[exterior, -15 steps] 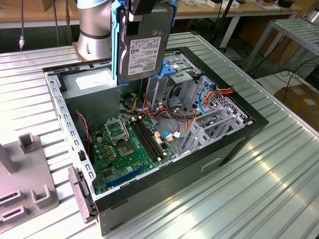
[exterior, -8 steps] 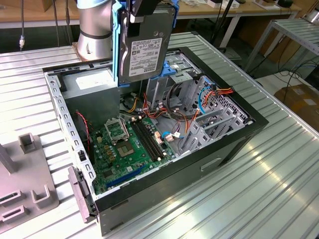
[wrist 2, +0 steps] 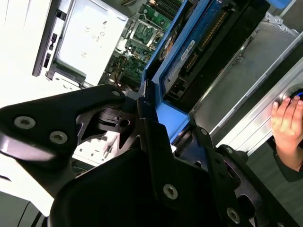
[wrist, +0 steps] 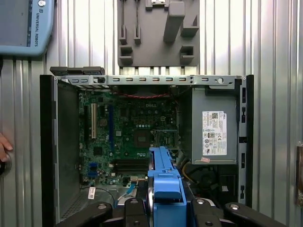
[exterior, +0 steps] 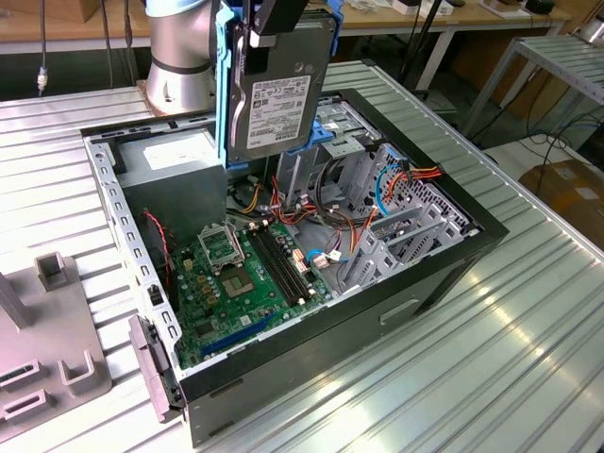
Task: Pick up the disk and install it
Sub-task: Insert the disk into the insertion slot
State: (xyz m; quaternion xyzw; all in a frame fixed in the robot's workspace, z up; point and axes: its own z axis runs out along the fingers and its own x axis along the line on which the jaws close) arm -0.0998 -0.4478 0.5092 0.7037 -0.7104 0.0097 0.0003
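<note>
Disk (exterior: pixel 278 99) is hanging upright in the air, its white label facing the exterior camera. The gripper (exterior: pixel 267 33) is pinching its top end at the blue rails. It is hovering over the open computer case (exterior: pixel 425 283) lying on the ribbed tabletop (exterior: pixel 491 359), between the grey power supply (exterior: pixel 175 156) and the drive cage (exterior: pixel 344 132)
</note>
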